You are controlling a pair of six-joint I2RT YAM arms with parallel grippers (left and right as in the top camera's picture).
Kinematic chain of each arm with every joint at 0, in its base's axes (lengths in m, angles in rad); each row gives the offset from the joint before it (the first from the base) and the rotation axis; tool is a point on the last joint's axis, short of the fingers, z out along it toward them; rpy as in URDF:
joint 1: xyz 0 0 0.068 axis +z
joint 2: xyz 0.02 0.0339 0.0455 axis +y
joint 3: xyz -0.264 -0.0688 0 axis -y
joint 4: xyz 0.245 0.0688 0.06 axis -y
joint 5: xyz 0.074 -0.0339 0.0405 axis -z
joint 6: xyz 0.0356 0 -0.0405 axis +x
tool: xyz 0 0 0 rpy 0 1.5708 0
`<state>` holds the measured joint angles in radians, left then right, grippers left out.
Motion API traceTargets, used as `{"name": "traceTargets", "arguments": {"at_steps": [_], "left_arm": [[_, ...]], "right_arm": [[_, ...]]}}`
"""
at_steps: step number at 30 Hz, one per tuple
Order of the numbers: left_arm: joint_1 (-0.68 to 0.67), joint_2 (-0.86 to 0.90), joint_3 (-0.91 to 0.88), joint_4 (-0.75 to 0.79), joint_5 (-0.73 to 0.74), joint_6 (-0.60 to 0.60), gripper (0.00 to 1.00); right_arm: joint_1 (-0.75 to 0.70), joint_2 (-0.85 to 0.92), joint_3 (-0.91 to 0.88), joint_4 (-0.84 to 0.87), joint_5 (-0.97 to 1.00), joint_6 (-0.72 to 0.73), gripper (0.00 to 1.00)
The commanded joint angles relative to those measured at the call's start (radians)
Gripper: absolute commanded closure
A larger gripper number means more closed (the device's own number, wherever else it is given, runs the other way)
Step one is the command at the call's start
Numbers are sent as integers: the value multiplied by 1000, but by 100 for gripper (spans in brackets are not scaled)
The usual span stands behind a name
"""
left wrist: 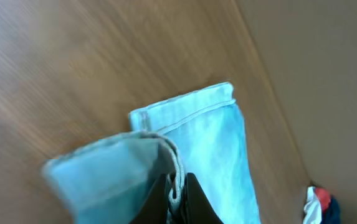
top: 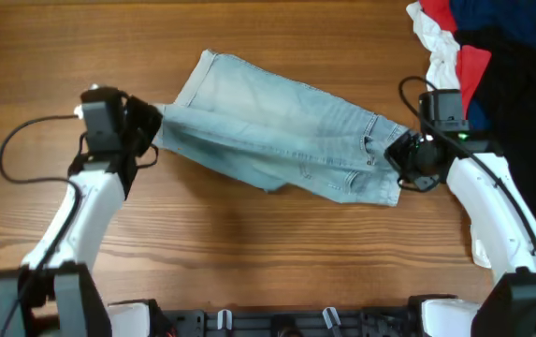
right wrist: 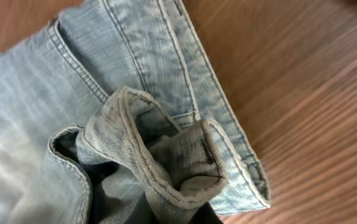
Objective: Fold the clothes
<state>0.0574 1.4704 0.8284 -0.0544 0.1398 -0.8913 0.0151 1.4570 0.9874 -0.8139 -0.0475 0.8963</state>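
Observation:
Pale blue denim shorts [top: 277,131] lie stretched across the middle of the table, folded lengthwise. My left gripper [top: 152,126] is shut on a hemmed cuff at the shorts' left end; the left wrist view shows the cuff [left wrist: 141,155] pinched between the jaws [left wrist: 177,193]. My right gripper [top: 400,159] is shut on the waistband end at the right; the right wrist view shows the bunched waistband [right wrist: 178,168] over the jaws [right wrist: 184,214]. Other clothes [top: 478,47], white, red, navy and black, lie piled at the back right.
The black garment [top: 529,112] spreads down the right edge beside my right arm, with a bit of white cloth [top: 481,251] under the arm. Bare wooden table [top: 249,253] lies in front of the shorts.

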Motion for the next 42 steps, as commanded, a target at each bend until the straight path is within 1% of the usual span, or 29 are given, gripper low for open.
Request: {"name": "traceTargets", "arguments": {"at_steps": [1,3,7,8,11,14,15,16,17,18,19,20,21,22,23,24,26,27,28,30,33,35,36,37,39,40,41,42], "left_arm": [[-44,75,139,31,-116,25,96],[-80,114,160,85,-192,25,96],[-130,195,160,251,-221,25,96],[-145,236,160,315,-229,25,96],[-159,293,160,375,-243,25,96],[-160,312,160,404,-243,25,95],[-160,312,160,415,-243,25,80],[-160,312,160,423,-243,25,42],[-160,312,160,430,-246,25,1],[-160,312,160,433,-248,25,1],[-160,312,160,434,-248,25,1],[-160,312,160,432,-246,35,0],[-160,312,160,431,-245,79,0],[-160,307,161,410,-237,115,1],[-160,300,162,377,-235,149,1],[-160,288,165,325,-235,174,1],[-163,268,183,207,-234,220,1],[-165,262,192,167,-225,251,0],[-169,255,205,116,-206,296,1],[-181,246,214,57,-200,315,0],[-187,244,214,-24,-174,316,1],[-187,244,214,-84,-174,335,1],[-187,244,214,-114,-175,338,1],[-186,244,214,-133,-175,339,1],[-184,244,214,-155,-175,363,1],[-184,244,214,-165,-175,364,0],[-184,244,214,-170,-175,364,0],[-183,244,214,-175,-175,364,1]], "right_arm": [[-51,31,14,45,75,-17,96],[-52,53,14,90,74,-33,96],[-52,122,14,184,75,-31,96],[-52,142,14,220,78,-31,96],[-52,165,14,278,86,-32,96],[-52,174,14,319,101,-31,96],[-52,174,14,335,109,-30,89],[-52,174,14,357,120,-32,50],[-52,174,14,371,126,-33,24],[-52,174,14,388,128,-37,4],[-52,174,14,414,127,-60,0],[-52,174,14,442,127,-90,0],[-51,174,15,500,115,-190,1],[-51,173,16,552,63,-330,1],[-51,169,31,563,4,-484,1],[-51,161,54,528,-26,-570,1],[-51,139,118,417,-65,-660,0],[-51,132,149,377,-118,-694,0],[-41,129,204,325,-245,-782,0],[-2,129,252,287,-298,-830,0],[119,135,266,303,-290,-869,2],[208,155,266,314,-224,-846,17],[232,168,266,321,-125,-773,19],[233,171,266,327,-101,-743,19],[227,173,266,342,-138,-737,22],[227,173,266,343,-154,-739,25],[234,179,266,343,-172,-740,30],[241,191,266,343,-198,-755,37]]}}
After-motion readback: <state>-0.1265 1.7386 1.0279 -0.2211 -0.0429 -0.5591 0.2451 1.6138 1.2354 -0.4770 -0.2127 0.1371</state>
